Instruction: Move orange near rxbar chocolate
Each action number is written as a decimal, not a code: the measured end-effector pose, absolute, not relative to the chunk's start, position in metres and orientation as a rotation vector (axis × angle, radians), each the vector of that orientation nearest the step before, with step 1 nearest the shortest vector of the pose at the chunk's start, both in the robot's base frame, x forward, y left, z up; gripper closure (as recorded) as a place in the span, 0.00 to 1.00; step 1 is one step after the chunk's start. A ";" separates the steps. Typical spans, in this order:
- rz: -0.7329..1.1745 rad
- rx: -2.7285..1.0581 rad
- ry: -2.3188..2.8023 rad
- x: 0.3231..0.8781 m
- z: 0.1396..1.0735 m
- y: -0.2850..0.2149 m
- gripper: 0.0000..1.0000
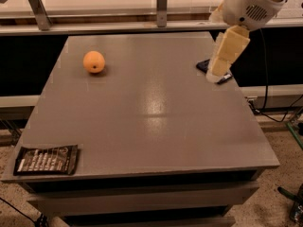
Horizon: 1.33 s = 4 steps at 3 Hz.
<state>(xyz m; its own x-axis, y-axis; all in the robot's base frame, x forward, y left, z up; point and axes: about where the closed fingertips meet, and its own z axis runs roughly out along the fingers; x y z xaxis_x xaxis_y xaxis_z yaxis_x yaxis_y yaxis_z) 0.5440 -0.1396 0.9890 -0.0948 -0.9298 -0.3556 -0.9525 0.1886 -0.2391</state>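
Overhead, the tool [216,74] hangs tilted above the table [156,136].

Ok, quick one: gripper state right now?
Gripper: open; it hangs over the table's right side, in front of the dark blue bar wrapper, well apart from the orange.
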 end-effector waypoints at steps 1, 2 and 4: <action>0.255 -1.756 1.861 0.586 1.000 -0.074 0.00; 0.411 -1.760 1.676 0.610 1.002 0.013 0.00; 0.403 -1.751 1.647 0.613 0.997 0.017 0.00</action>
